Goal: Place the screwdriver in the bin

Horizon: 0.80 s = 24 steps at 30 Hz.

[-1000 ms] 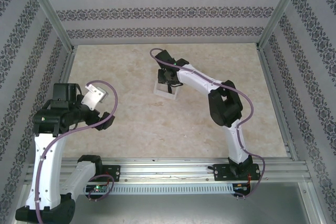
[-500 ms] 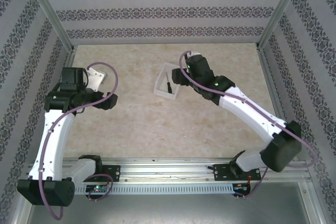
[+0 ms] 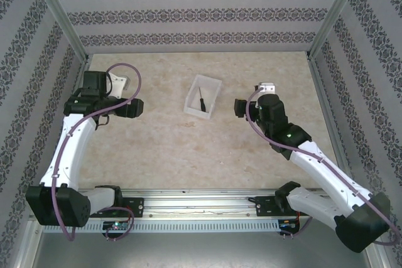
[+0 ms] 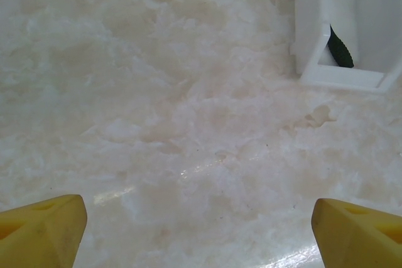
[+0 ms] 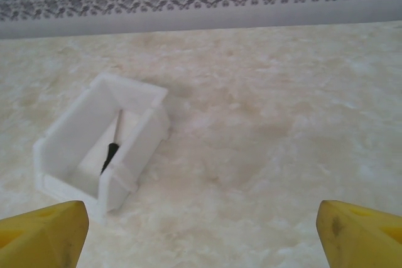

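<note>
White plastic, faintly translucent, is what the bin (image 3: pixel 200 113) is made of. It is set on the marbled beige table (image 3: pixel 163 149), toward the far middle and turned slightly askew. The screwdriver (image 3: pixel 201 103) is laid inside it, flat on the floor and roughly along the bin's length. The black handle is turned toward the near end wall and the thin shaft toward the far end.

The left gripper (image 3: pixel 133 108) is held over the table to the left of the bin, well apart from it. Its jaws are spread wide and nothing is gripped. In the left wrist view its yellow fingertips (image 4: pixel 41 230) are seen at the two lower corners, with bare table between them. There the bin (image 4: pixel 311 23) is found at the upper right, and the dark handle of the screwdriver (image 4: pixel 340 49) is glimpsed just past the low end wall.

The right gripper (image 3: pixel 239 107) is held to the right of the bin, near it but not touching. It too is parted wide, with nothing clasped between the fingertips (image 5: pixel 358 233). In the right wrist view the bin (image 5: pixel 135 149) is placed at the left, and the screwdriver (image 5: pixel 112 150) is seen lying on its floor, shaft pointed away.
</note>
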Each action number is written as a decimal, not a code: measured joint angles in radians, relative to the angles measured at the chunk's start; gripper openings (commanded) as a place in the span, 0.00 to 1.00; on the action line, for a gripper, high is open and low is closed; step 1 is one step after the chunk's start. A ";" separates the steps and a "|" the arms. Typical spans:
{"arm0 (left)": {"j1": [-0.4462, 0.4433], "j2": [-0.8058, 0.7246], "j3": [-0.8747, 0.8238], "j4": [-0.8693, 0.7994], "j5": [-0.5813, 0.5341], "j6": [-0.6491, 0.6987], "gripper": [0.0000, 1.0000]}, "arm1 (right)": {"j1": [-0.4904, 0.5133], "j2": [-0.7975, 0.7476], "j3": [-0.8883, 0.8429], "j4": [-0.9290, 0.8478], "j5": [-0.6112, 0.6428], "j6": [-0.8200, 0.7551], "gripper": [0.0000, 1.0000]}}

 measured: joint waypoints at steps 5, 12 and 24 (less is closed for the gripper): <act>0.000 0.006 -0.037 0.040 -0.020 0.010 0.91 | -0.051 -0.024 -0.057 0.002 -0.007 0.000 0.94; 0.000 0.006 -0.149 0.138 -0.040 0.022 0.99 | -0.078 -0.049 -0.158 0.048 0.002 -0.038 0.98; 0.000 -0.037 -0.381 0.617 -0.148 -0.117 0.99 | -0.184 -0.042 -0.250 0.268 0.027 -0.172 0.98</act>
